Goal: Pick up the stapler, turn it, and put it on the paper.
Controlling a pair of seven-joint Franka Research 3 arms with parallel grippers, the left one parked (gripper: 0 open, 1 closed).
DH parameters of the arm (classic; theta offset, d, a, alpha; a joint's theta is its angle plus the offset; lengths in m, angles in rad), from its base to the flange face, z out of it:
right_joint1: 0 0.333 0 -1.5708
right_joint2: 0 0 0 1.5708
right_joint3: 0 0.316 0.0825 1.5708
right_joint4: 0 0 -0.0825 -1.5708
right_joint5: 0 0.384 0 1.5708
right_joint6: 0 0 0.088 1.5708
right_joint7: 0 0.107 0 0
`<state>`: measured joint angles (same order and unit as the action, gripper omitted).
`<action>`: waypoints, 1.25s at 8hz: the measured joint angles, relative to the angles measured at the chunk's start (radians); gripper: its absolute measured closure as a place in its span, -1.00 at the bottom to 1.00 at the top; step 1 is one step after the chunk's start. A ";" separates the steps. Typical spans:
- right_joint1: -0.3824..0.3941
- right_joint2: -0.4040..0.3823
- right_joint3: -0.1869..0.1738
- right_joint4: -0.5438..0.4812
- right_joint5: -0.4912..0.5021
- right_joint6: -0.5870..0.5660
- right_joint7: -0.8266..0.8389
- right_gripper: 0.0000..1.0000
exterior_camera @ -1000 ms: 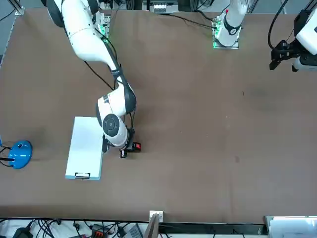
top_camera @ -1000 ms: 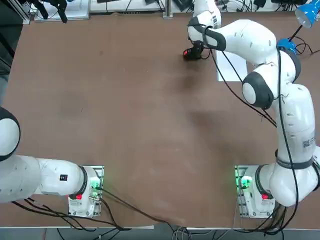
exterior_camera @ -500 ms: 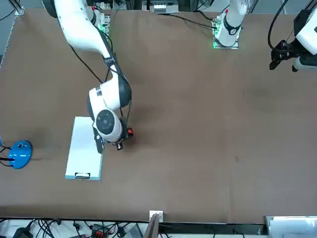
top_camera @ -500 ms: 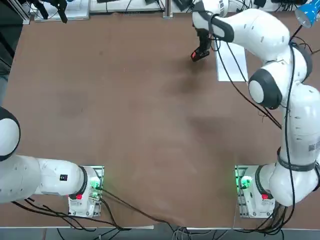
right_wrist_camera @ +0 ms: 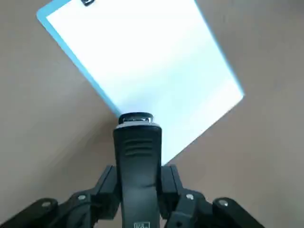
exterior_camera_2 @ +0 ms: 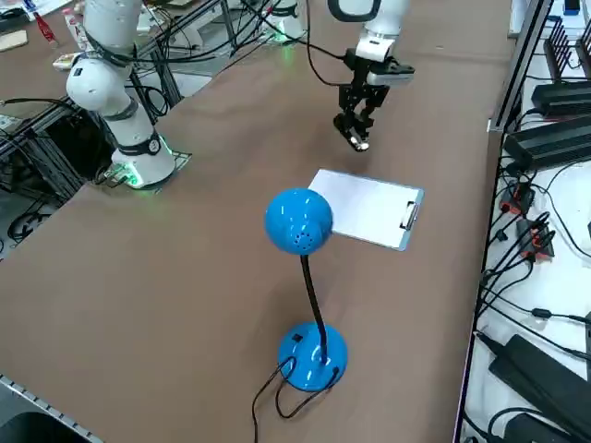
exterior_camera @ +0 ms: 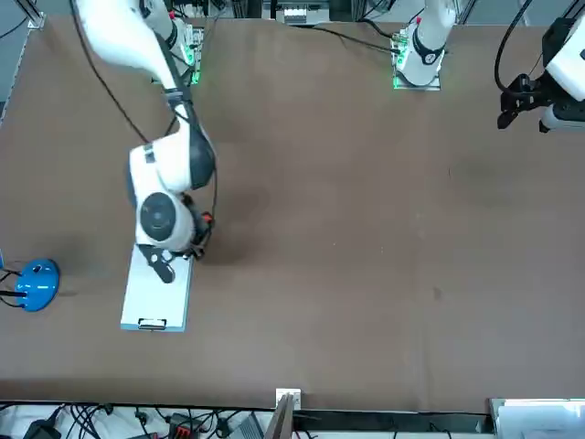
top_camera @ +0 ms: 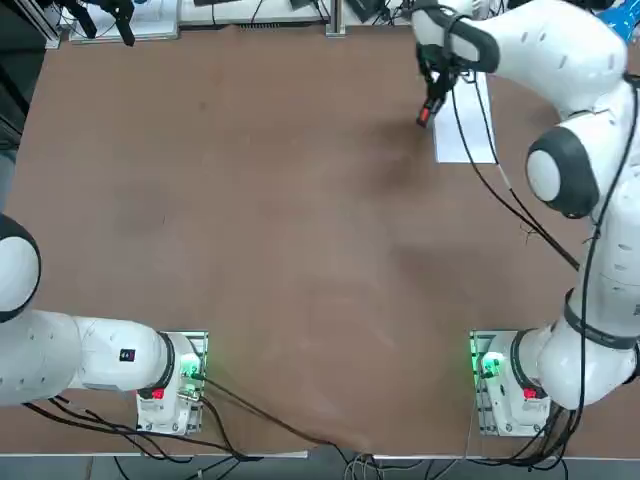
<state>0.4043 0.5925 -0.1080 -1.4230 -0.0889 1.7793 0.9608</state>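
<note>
1. Right gripper (right_wrist_camera: 140, 192): clenched, 1 finger on each side of the stapler (right_wrist_camera: 138, 166), grasping it. In the right side view this gripper is in the upper part of the frame, right of centre.
2. Stapler: between the fingers, its long body oblique to the edges of the paper (right_wrist_camera: 142, 57). It appears to be carried above the table, though the fingers' height is hard to judge.
3. Labels: 1 small framed mark (right_wrist_camera: 141, 224) on the stapler; its characters cannot be read. No brand is legible.
4. Paper: on a blue-edged board, left part of the frame in the front view, with 1 dark clip (exterior_camera: 152, 325) at the short edge facing that camera.
5. Step in hand, as judged: turn and bring the stapler over the sheet. Recommended: keep the grip firm, rotate at the wrist with clearance, align it with the sheet, stay off the clip, lower level, and release only once it rests flat.
6. Blue lamp (exterior_camera_2: 298, 221): near the paper, centre of the right side view; keep the arm clear.
</note>
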 joint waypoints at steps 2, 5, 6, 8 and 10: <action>-0.080 -0.092 -0.004 -0.156 -0.003 0.139 -0.281 0.15; -0.169 -0.169 -0.005 -0.358 -0.004 0.347 -0.624 0.15; -0.187 -0.169 -0.004 -0.367 -0.003 0.365 -0.708 0.15; -0.215 -0.156 -0.004 -0.369 0.011 0.400 -0.815 0.15; -0.215 -0.127 0.006 -0.360 0.018 0.448 -0.826 0.15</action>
<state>0.1889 0.4658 -0.1016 -1.7827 -0.0709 2.2276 0.1344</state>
